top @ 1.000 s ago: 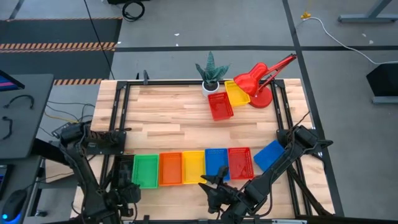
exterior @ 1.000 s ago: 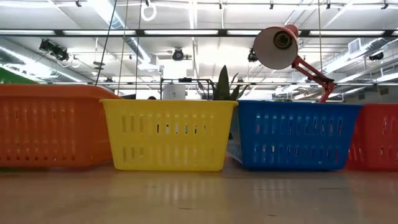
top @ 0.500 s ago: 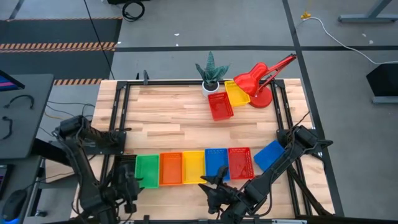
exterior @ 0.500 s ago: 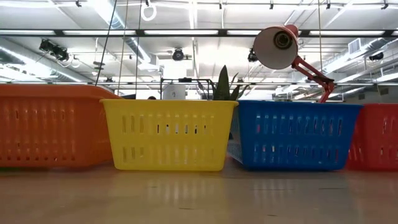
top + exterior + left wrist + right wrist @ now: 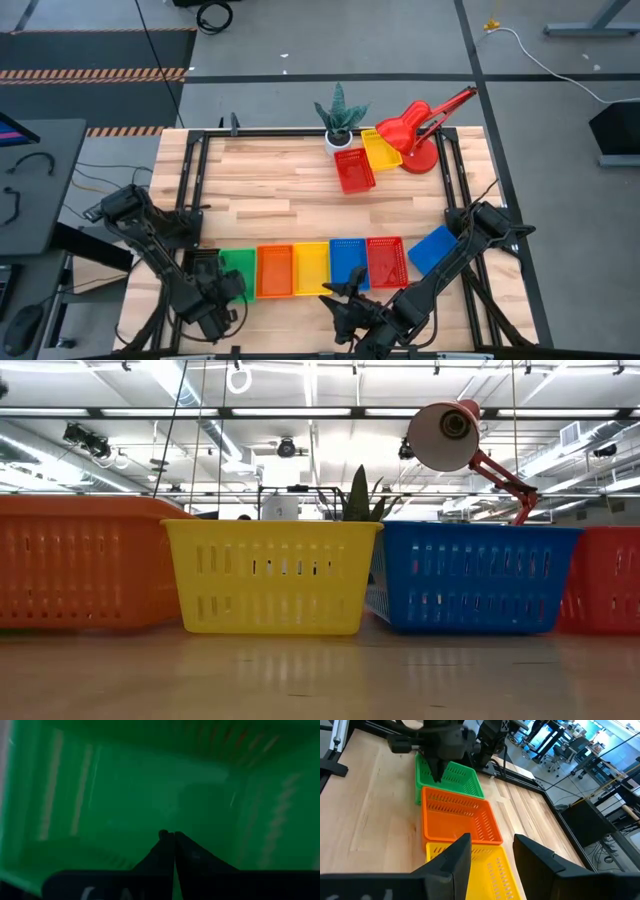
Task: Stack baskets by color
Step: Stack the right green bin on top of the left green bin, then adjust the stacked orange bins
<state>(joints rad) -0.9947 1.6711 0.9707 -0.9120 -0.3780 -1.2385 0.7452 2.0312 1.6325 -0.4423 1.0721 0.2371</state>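
Observation:
Along the near edge stands a row of baskets: green (image 5: pixel 240 262), orange (image 5: pixel 273 270), yellow (image 5: pixel 311 268), blue (image 5: pixel 348 262) and red (image 5: pixel 386 261), with a second blue one (image 5: pixel 432 248) turned askew at the right end. Another red basket (image 5: pixel 354 170) and yellow basket (image 5: pixel 381 148) rest at the far side. My left gripper (image 5: pixel 171 836) is shut and points down into the green basket (image 5: pixel 125 795), over its near end (image 5: pixel 226 290). My right gripper (image 5: pixel 491 851) is open and hovers near the front edge (image 5: pixel 340 300), before the blue basket beside the yellow one. My left gripper's shut fingers (image 5: pixel 436 770) reach down from above inside the green basket (image 5: pixel 452 779), with nothing showing between them. Whether their tips touch the basket's floor, I cannot tell.
A red desk lamp (image 5: pixel 420 125) and a small potted plant (image 5: pixel 340 120) stand at the far edge beside the two far baskets. Bare wood (image 5: pixel 270 200) lies between the near row and the far baskets. Black frame rails (image 5: pixel 195 190) run along the table's sides.
My left gripper has moved from the green basket's left side toward the table's right and down, and now hangs over that basket's near end. The green basket has come down into the row; the other baskets and my right arm have kept still.

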